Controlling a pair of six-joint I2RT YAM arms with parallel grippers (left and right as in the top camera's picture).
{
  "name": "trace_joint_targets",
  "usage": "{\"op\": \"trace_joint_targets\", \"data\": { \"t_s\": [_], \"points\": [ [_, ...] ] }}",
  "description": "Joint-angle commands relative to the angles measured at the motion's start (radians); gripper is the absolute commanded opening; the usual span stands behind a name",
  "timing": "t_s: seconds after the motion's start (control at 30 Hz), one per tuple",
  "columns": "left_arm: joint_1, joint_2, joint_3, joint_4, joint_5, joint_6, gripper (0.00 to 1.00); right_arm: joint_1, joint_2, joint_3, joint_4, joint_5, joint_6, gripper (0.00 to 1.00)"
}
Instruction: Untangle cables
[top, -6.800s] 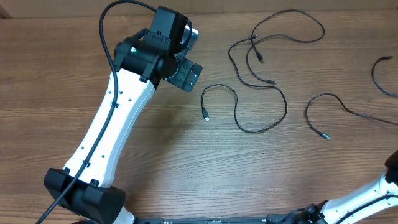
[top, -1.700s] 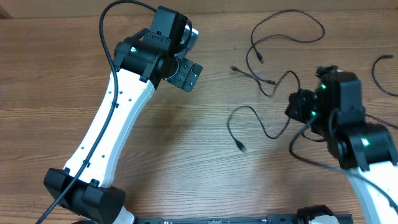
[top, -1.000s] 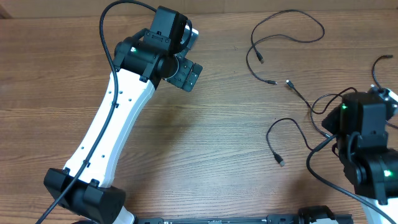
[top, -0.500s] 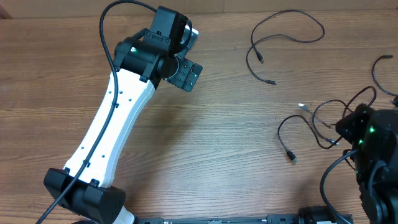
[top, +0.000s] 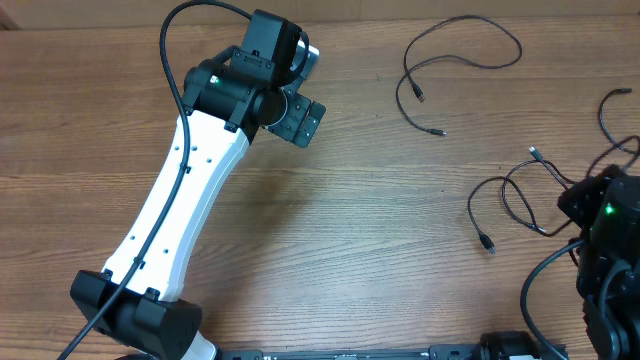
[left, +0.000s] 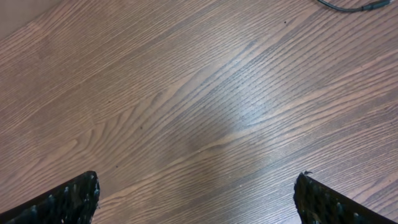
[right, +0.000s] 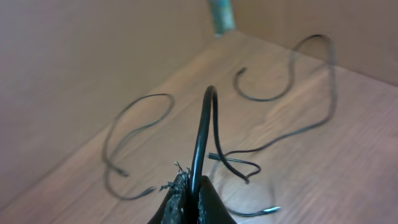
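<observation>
Thin black cables lie on the wooden table. One cable loops at the back, both plugs resting near its left end. My right gripper is shut on a second cable, which rises in an arch from the jaws. In the overhead view this cable trails in loops left of my right arm. A third cable curls at the right edge. My left gripper hangs open over bare wood, nothing between its fingers, with a cable end at the top of its view.
My left arm reaches diagonally across the left half of the table from its base at the front edge. A wall and a teal post stand beyond the table's far edge in the right wrist view.
My right arm has moved right and toward the front, dragging the held cable away from the back cable. The left arm has not moved.
</observation>
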Motion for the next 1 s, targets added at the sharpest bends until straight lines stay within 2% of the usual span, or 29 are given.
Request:
{"op": "trace_joint_targets", "data": {
  "t_s": [0.0,0.3,0.67,0.97],
  "points": [
    [0.005,0.003,-0.002,0.004,0.009,-0.014,1.0,-0.057,-0.002,0.031,-0.016,0.047,-0.007,0.04],
    [0.005,0.003,-0.002,0.004,0.009,-0.014,1.0,-0.275,0.066,0.023,-0.06,-0.049,-0.008,0.04],
    [0.005,0.003,-0.003,0.004,0.009,-0.014,1.0,-0.388,0.271,0.022,0.002,-0.352,-0.139,0.04],
    [0.005,0.003,-0.002,0.004,0.009,-0.014,0.99,-0.533,0.369,0.022,0.072,-0.374,-0.135,0.04]
  ]
}}
